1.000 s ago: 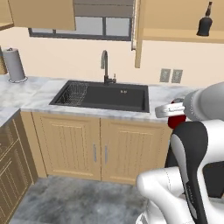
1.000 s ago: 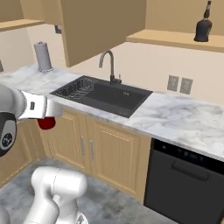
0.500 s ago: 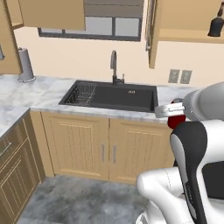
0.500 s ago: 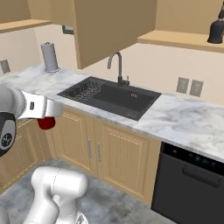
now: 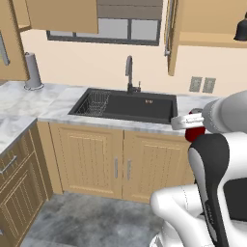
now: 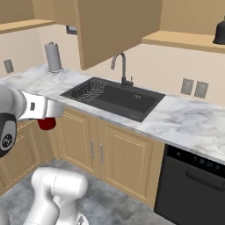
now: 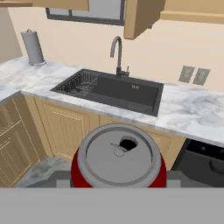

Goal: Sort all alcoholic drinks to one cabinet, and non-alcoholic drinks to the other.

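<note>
the fingers are clamped on the red can (image 7: 118, 157), carried upright in the air in front of the sink (image 5: 126, 105). the black bottle (image 6: 219, 31) stands on the right cabinet's shelf (image 6: 184, 40), so i judge the can belongs in the other cabinet (image 5: 62, 14); keep it level while carrying.

Red can (image 7: 118, 158) with a silver-grey top, black sink (image 5: 126, 104) set in a grey-veined white marble counter (image 6: 189, 119). Cabinets (image 5: 115, 161) are light wood, and there's a black bottle (image 6: 219, 31) on the tan shelf.
</note>
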### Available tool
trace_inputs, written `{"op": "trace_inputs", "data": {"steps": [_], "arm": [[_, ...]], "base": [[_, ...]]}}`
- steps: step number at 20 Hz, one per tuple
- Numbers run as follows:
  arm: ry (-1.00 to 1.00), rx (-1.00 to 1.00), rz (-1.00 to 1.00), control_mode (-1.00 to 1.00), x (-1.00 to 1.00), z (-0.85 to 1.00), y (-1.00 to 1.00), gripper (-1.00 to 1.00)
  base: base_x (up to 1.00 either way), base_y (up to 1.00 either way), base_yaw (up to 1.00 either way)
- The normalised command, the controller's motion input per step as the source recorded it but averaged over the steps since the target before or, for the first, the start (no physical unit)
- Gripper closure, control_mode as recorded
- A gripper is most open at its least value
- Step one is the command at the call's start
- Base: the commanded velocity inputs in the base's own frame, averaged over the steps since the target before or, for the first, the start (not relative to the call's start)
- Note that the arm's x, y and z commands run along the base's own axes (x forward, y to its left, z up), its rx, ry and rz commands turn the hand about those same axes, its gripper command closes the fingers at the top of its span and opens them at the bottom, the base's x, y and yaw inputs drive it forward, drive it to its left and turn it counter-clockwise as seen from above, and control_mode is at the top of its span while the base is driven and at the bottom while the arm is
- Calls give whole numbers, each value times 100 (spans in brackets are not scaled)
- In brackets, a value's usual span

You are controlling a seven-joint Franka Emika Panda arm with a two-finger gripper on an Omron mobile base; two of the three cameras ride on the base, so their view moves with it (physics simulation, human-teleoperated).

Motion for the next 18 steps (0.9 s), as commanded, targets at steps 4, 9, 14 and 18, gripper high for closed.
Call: {"op": "trace_inputs", "data": {"steps": [4,9,14,18], "arm": [[0,0,0,100,0,0,0,100],[0,0,0,100,0,0,0,100],[0,0,0,100,0,0,0,100],[0,0,0,100,0,0,0,100]], "base": [[29,35,5],[24,34,5],[36,16,6],[44,13,5]]}}
